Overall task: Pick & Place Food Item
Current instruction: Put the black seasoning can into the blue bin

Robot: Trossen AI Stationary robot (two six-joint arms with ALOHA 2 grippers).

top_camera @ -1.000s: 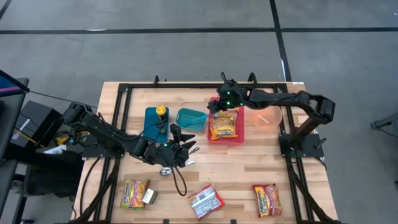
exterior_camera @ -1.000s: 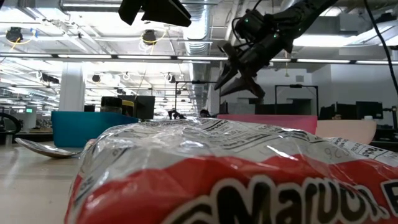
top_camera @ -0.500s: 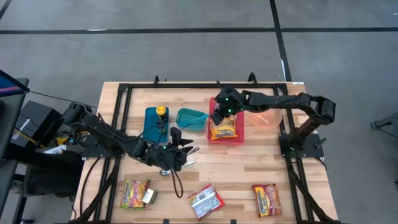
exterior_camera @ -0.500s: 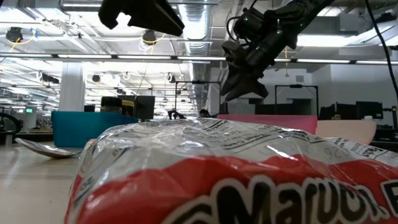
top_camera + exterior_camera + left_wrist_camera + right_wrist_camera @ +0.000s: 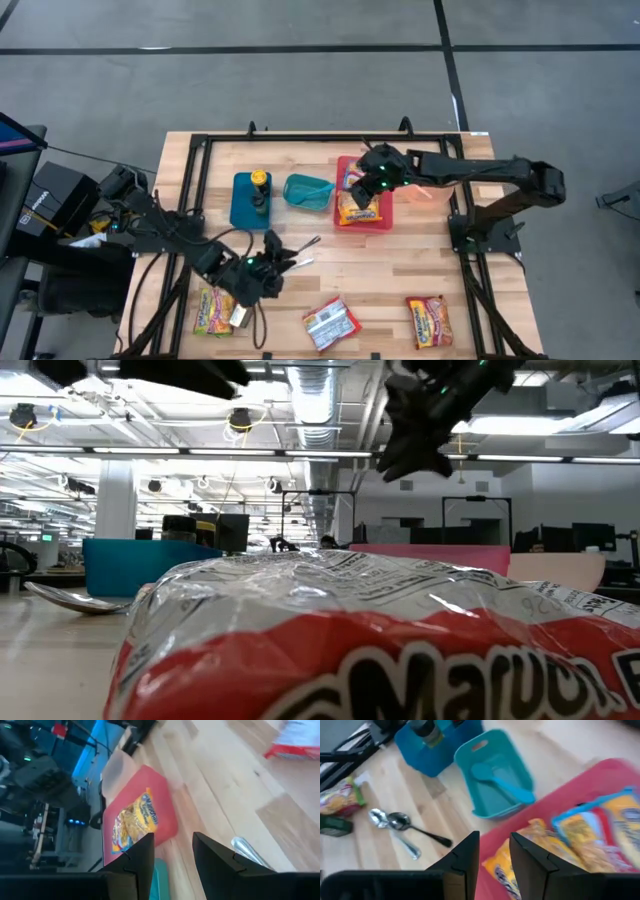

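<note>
A red tray at the table's middle holds yellow noodle packets, which the right wrist view shows close up. My right gripper hangs open above them, nothing between its fingers. My left gripper is open and empty too; it hovers near the table's front left, beside two metal spoons. More packets lie flat on the wood along the near edge: a yellow one, a red-and-white one and another yellow one.
A teal basket with a teal spoon and a blue container with a yellow-capped bottle stand left of the tray. A pink bowl sits to its right. A black frame runs round the tabletop. The red-and-white packet fills the low view.
My left gripper has swung toward the table's near left edge, away from the spoons, and sunk a little. My right gripper has risen and drawn back toward the right over the tray, rolling its wrist. The packets have stayed where they were.
</note>
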